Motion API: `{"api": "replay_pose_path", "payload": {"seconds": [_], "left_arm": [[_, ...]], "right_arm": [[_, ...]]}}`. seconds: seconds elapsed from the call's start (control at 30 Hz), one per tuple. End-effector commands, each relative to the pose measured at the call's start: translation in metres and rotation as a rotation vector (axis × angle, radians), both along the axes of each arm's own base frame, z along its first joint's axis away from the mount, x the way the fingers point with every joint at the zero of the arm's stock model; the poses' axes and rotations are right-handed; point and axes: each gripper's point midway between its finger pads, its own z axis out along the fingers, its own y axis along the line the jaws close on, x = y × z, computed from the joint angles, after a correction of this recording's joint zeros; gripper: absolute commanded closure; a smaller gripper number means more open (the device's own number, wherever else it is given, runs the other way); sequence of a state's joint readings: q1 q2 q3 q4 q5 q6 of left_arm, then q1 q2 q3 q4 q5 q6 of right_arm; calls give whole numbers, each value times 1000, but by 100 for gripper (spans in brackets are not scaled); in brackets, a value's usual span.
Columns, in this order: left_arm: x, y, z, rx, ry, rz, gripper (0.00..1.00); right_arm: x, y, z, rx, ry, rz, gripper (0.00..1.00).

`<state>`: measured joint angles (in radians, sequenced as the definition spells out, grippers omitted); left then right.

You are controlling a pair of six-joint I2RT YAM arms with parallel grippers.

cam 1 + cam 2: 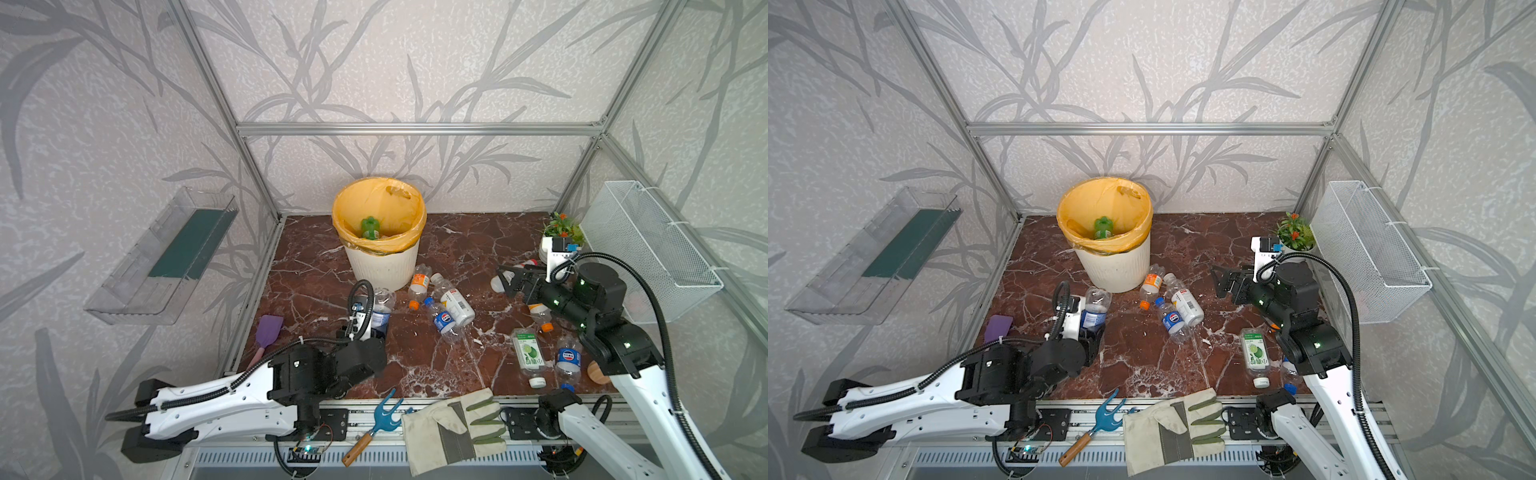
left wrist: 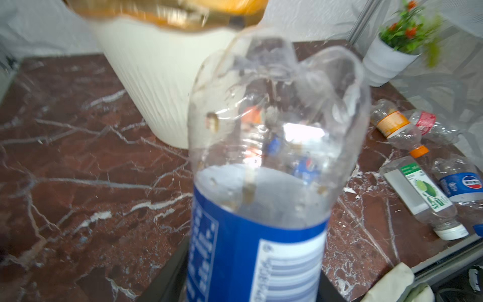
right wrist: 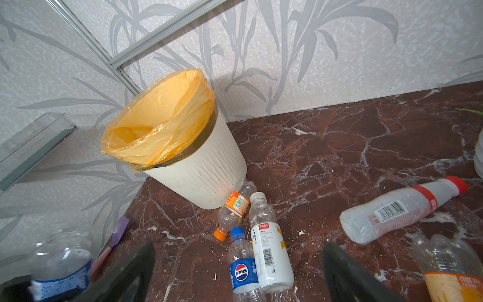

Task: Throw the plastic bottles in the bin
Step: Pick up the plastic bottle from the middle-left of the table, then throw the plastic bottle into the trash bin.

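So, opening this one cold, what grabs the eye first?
The cream bin with its bright orange liner stands at the back of the dark red marble table, a green bottle already inside. Just in front, the left gripper holds a blue-labelled bottle base-up, while more empty bottles lie scattered across the marble.

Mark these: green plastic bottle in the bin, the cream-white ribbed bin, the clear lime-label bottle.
Green plastic bottle (image 1: 370, 227): in a top view, on its body.
Cream-white ribbed plastic bin (image 3: 209, 177): right wrist view, on its side wall.
Clear lime-label plastic bottle (image 1: 528, 352): in a top view, on the label.
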<state>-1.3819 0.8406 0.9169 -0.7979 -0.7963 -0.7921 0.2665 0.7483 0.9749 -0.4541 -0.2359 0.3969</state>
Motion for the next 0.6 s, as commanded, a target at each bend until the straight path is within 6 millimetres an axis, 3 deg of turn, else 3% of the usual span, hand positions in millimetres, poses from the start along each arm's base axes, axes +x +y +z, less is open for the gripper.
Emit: {"api": "replay_pose_path", "payload": {"seconds": [0.0,0.17,0.23,0.33,0.43,0.57], "left_arm": [[7,13,68,130,-284,130,54],[10,7,144,210,-471,214,50],[20,9,162,252,-473,212,50],[50,16,169,150,-412,140,51],[92,22,183,113,-451,118,47],[182,32,165,54,-186,131,45]], "right_arm": [[-2,-2,-1,5,5,-8,1],[-3,-3,-6,-2,19,-11,1],[-4,-2,-8,0,23,-8,1],[-4,-2,-11,7,27,-5,1],[-4,-1,-11,16,29,-2,1],[-6,1,-9,23,26,12,1]]}}
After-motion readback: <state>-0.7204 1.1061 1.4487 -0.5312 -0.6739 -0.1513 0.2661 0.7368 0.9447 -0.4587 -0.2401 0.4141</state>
